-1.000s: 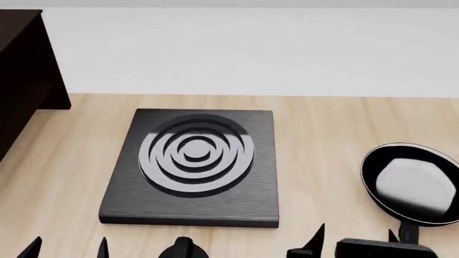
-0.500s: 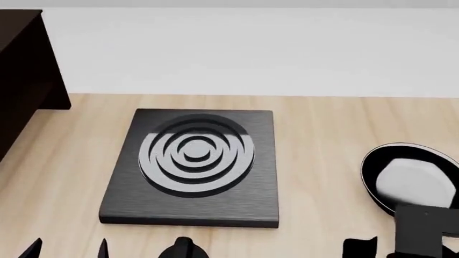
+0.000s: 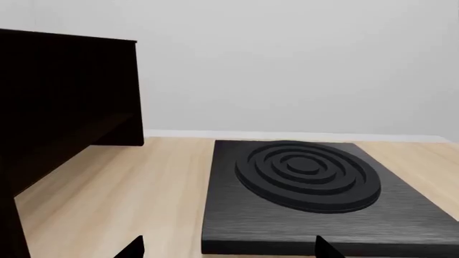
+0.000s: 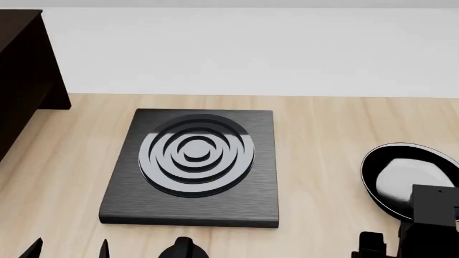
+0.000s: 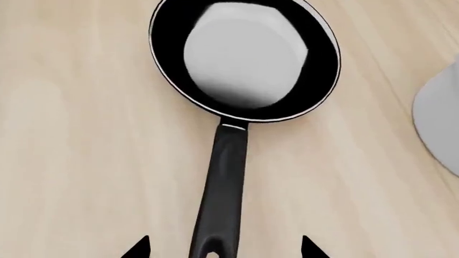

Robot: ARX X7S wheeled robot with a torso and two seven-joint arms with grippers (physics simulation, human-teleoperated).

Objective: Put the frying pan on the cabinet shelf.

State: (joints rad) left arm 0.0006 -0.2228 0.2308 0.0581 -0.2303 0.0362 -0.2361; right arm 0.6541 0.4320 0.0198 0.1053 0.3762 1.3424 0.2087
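1. The pan (image 4: 401, 174) sits on the light wood table (image 4: 323, 161) at about 4 o'clock from the hob plate (image 4: 193, 166) in the head view, well apart from it, near the picture's right edge.
2. Its bowl is black with a glossy pale-grey inside; part of it is hidden in the head view by the right arm's black body.
3. In the right wrist view the pan (image 5: 244, 59) lies flat with its straight black handle (image 5: 221, 188) running toward the camera, the loop hole at its end just visible at the picture's edge.
4. The right gripper (image 5: 219, 250) hangs above the handle's end; its two dark fingertips (image 5: 136, 250) stand wide apart on either side of the handle, released and touching nothing.
5. A pale grey rounded thing (image 5: 439, 126) lies beside the pan, cut off by the frame.
6. The left gripper (image 3: 226, 250) shows only two dark tips spread apart, empty, low over the table in front of the hob plate (image 3: 315, 199).
7. The dark cabinet (image 4: 25, 75) stands at about 10 o'clock from the hob plate, at the table's far left; in the left wrist view a shelf (image 3: 68, 145) shows inside the cabinet (image 3: 64, 80).
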